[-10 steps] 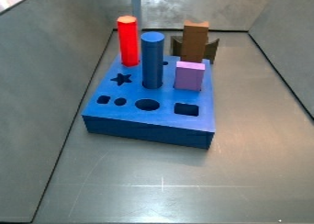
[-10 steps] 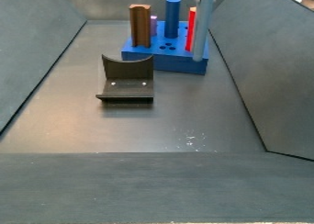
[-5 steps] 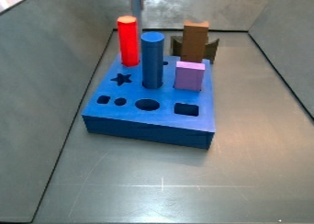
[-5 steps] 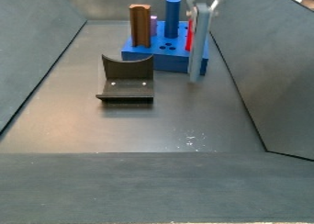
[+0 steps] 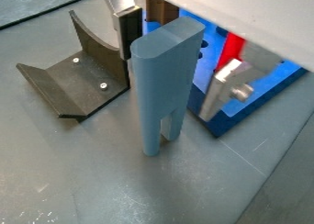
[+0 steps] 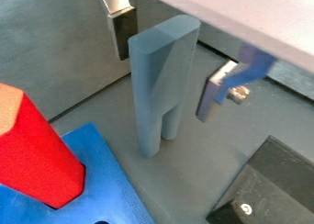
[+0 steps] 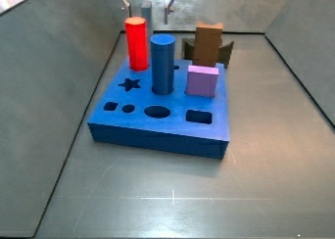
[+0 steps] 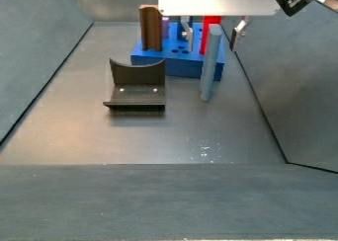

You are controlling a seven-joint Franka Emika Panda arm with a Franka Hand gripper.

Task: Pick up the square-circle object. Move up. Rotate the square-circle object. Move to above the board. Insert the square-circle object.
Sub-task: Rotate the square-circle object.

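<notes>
Gripper (image 5: 166,46) beside board (image 5: 263,90) | fingers apart, straddling upright square-circle object (image 5: 164,90) standing on floor | object just released; lift, rotation, insertion all outstanding.

No text, label, brand or number can be read on the board (image 7: 164,120), the fixture (image 8: 134,85), the gripper (image 5: 172,62) or anything else.

Gripper (image 8: 211,28) body cut off by the upper edge in both side views; whether its fingers (image 5: 128,28) touch the square-circle object (image 5: 164,85) cannot be told. Board (image 7: 164,125) hides that piece's lower part in a side view. Fixture (image 6: 274,187) is cropped at the picture's corner.
</notes>
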